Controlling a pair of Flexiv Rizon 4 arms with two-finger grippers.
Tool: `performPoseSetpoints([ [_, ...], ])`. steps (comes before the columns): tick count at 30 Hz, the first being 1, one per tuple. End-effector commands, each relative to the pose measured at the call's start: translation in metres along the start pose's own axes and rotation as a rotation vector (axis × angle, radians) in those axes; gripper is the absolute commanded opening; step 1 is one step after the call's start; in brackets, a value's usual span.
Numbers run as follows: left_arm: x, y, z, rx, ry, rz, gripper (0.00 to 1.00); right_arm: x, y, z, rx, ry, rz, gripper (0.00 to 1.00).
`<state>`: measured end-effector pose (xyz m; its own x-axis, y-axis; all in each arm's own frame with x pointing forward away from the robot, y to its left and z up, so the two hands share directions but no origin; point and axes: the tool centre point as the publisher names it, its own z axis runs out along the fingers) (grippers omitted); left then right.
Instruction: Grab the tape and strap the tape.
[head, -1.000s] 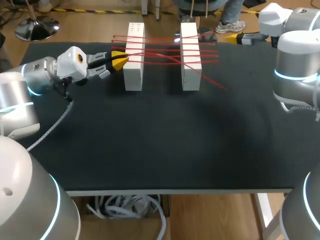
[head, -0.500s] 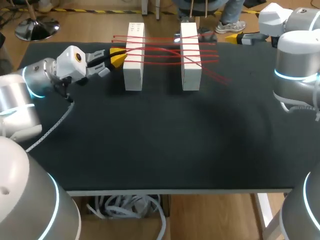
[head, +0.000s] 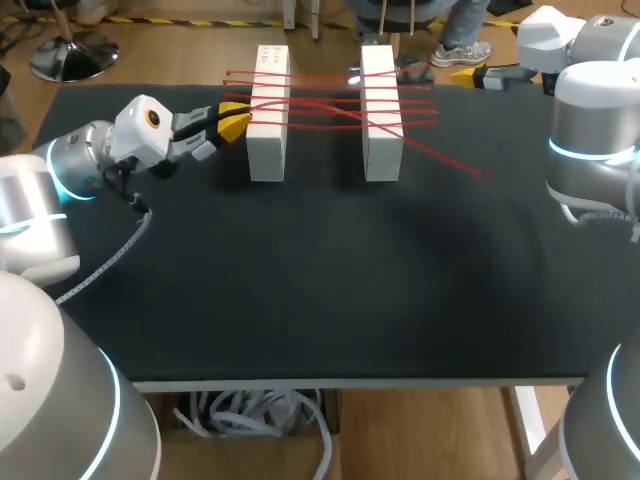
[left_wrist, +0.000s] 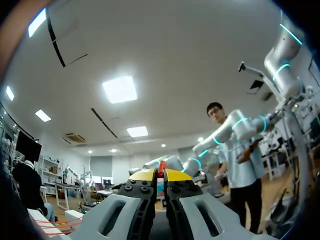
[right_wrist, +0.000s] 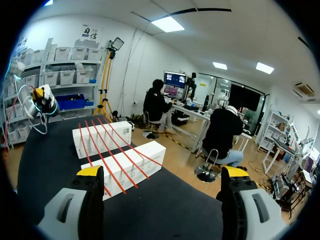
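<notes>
At the far side of the matte black worktop (head: 300, 280) stand two white box-shaped blocks, long and plain-faced, the left block (head: 267, 140) and the right block (head: 382, 150), with a gap between them. Thin red tape (head: 330, 100) runs over both in several taut strands. Some strands cross one another at the right block, and one loose end hangs in the air over the dark surface beyond it. The left claw (head: 234, 118) sits just beside the left block's outer side, its yellow tips pinched together on a strand of the tape. The right claw (head: 467, 75) hangs near the worktop's far right corner, well apart from the blocks, its fingers spread wide with nothing between them.
</notes>
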<state>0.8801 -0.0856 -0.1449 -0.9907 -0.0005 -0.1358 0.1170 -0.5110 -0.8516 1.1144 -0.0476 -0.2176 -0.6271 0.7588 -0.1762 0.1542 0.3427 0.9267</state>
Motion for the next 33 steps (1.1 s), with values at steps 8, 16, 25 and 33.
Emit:
performPoseSetpoints([
  [8, 0.010, -0.019, 0.011, 0.012, 0.033, -0.037, 0.00, -0.001, 0.000, -0.001, 0.002, 0.002, 0.000, 1.00],
  [16, 0.010, -0.019, 0.011, 0.012, 0.033, -0.037, 0.00, -0.001, 0.000, -0.001, 0.002, 0.002, 0.000, 1.00],
  [25, 0.010, -0.019, 0.011, 0.012, 0.033, -0.037, 0.00, 0.001, 0.001, -0.006, -0.012, -0.028, 0.135, 1.00],
  [33, 0.010, -0.019, 0.011, 0.012, 0.033, -0.037, 0.00, 0.010, 0.008, -0.023, -0.060, -0.077, 0.256, 1.00],
])
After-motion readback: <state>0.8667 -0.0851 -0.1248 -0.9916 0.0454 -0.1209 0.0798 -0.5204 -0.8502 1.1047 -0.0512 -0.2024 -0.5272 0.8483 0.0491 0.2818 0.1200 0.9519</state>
